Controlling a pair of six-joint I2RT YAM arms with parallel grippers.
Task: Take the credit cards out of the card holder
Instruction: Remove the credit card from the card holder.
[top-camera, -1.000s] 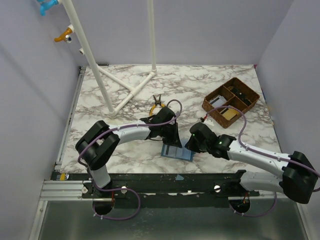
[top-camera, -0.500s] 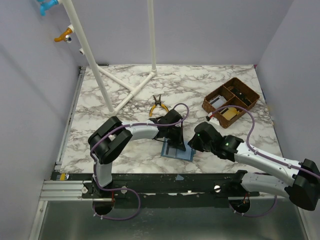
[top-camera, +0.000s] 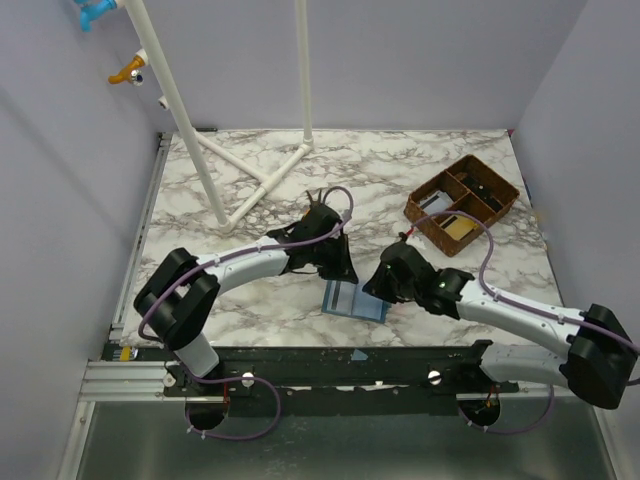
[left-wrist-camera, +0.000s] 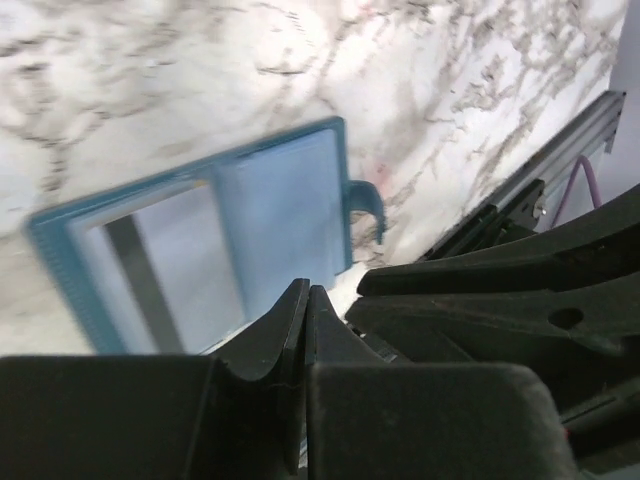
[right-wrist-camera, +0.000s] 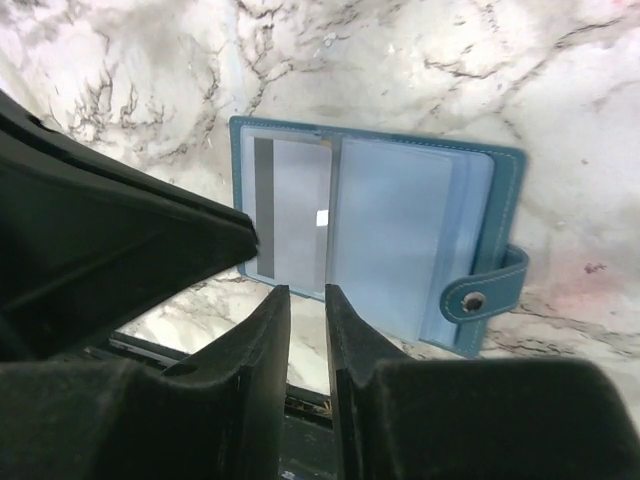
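The card holder (top-camera: 355, 301) is seen lying open and flat on the desk (top-camera: 430, 160) in the lower middle of the top view, its long axis running left to right with a slight downward tilt to the right. The left end effector (top-camera: 343, 272) is held just above its upper left corner with the fingers pressed together and nothing between them. The right end effector (top-camera: 383, 287) is placed at the upper right end, its fingers parted by a narrow gap only and nothing gripped. In the right wrist view a striped credit card (right-wrist-camera: 290, 220) is shown in the left pocket, directly beyond the fingertips, and the snap tab (right-wrist-camera: 478, 296) at lower right. The right arm is judged better lined up for the card.
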